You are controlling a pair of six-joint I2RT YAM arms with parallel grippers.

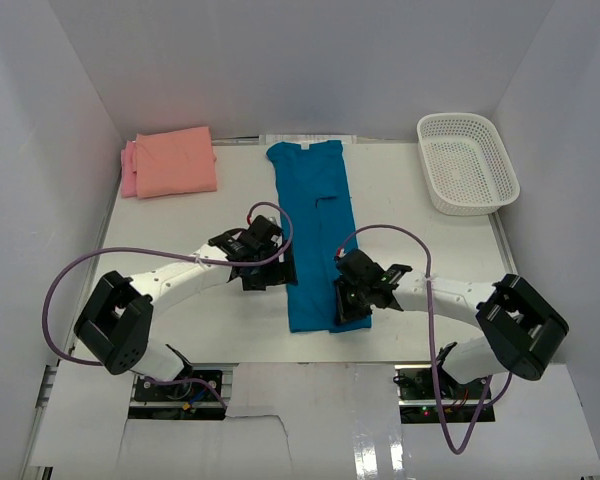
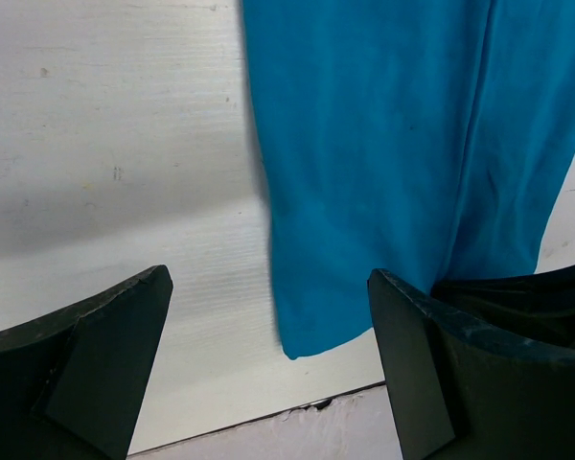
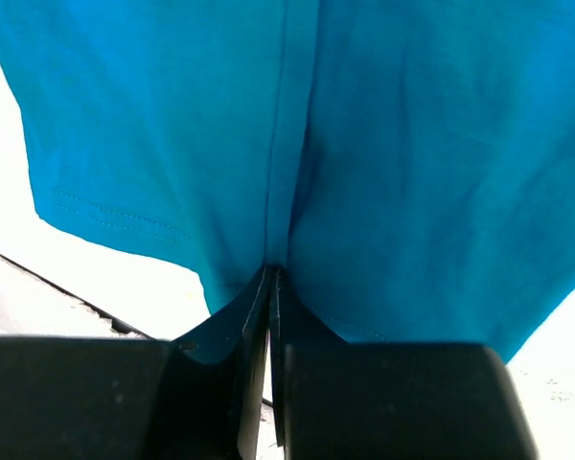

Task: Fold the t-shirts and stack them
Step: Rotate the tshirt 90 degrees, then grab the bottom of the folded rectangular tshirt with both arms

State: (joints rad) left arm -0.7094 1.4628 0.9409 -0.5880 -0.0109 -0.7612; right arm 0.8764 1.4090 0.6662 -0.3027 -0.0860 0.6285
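A teal-blue t-shirt [image 1: 315, 220] lies as a long narrow strip down the middle of the table, collar end at the back. My right gripper [image 1: 352, 305] sits at its near right corner. In the right wrist view the jaws [image 3: 271, 273] are shut, with the teal cloth [image 3: 412, 144] pinched and puckered at the tips. My left gripper [image 1: 272, 272] hovers at the shirt's near left edge. It is open in the left wrist view [image 2: 268, 287], the teal corner [image 2: 383, 144] showing between its fingers, untouched. A salmon-orange folded t-shirt [image 1: 175, 160] lies over a pink one [image 1: 128, 170] at the back left.
A white mesh basket [image 1: 467, 163] stands at the back right. The table's front edge [image 2: 268, 422] runs just below the shirt's near corner. White walls close in the left, right and back sides. Purple cables [image 1: 65, 280] loop off both arms.
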